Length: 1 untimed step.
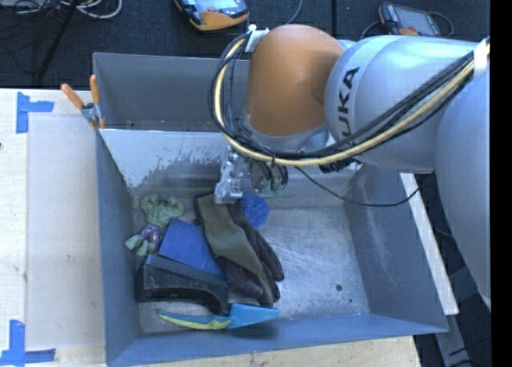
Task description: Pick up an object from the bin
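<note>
Surroundings: a grey metal bin (376,277) on a pale bench (56,221), with dark floor (144,29) on the far side.
Arm: the arm (400,109) enters from the right, with an orange cover (288,77) at the wrist.
Gripper (244,185): low in the bin, close to the far wall and left of centre. Whether it is open or closed cannot be told.
Nearest things: a blue rounded thing (258,212) lies just below the gripper, with the cuff end of a dark olive glove (240,249) just beside it.
Heap, left side: a blue block (188,247), a black moulded piece (176,285), a green soft toy (160,209) and a yellow-and-blue flat piece (220,320) at the near wall.
Progress: judged early — every thing lies on the bin floor and none is raised. The grasp and the lift are both left to do.
</note>
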### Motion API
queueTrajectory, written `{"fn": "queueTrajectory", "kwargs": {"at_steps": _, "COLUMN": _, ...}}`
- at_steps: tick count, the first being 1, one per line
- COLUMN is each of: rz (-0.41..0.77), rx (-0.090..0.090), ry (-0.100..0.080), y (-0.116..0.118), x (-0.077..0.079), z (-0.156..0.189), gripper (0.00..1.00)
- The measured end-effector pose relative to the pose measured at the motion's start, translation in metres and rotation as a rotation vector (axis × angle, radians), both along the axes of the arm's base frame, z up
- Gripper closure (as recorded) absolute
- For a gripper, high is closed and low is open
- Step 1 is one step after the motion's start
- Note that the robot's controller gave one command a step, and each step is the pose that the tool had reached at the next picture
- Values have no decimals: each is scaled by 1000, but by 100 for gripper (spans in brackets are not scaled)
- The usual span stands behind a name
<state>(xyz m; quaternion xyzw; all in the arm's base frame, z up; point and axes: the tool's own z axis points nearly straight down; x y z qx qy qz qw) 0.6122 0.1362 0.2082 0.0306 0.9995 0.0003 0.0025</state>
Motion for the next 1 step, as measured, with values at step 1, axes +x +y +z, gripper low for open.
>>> {"fn": "queueTrajectory", "kwargs": {"at_steps": 1, "rz": -30, "rx": 1, "ry": 11, "y": 17, "x": -4, "z": -24, "gripper": 100}}
